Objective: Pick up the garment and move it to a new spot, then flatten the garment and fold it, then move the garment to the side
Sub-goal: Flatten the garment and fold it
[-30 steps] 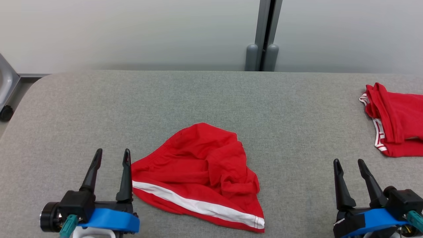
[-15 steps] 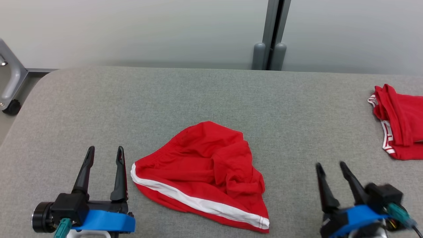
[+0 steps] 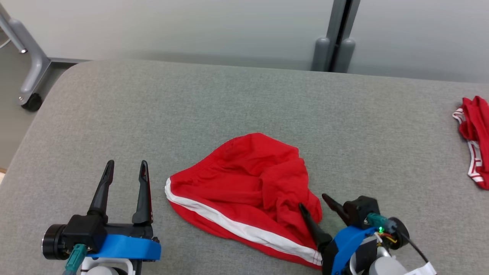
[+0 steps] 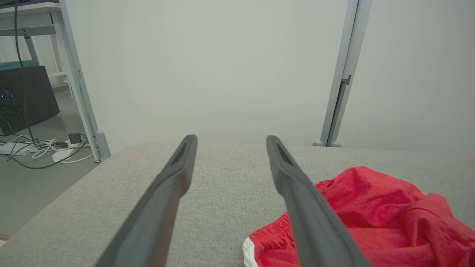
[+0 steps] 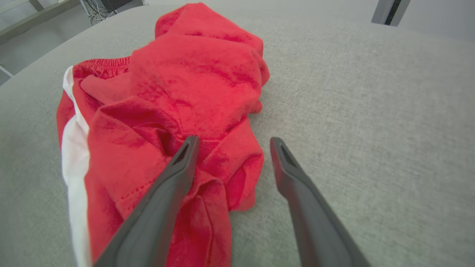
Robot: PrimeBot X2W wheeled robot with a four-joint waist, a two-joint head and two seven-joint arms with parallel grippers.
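The right hand (image 3: pixel 313 201) has swung in from the lower right corner of the head view and now sits at the lower right edge of the red garment (image 3: pixel 244 187), fingers spread and empty. In the right wrist view one finger lies over the crumpled folds and the other over bare bench (image 3: pixel 229 95). The head view as a whole has shifted too, so the camera has turned; the garment itself lies where it was, at lower centre. The left hand (image 3: pixel 127 163) stays at lower left, released, just beside the garment's left edge. I judge the pickup is about to begin: a fold is straddled, not yet pinched
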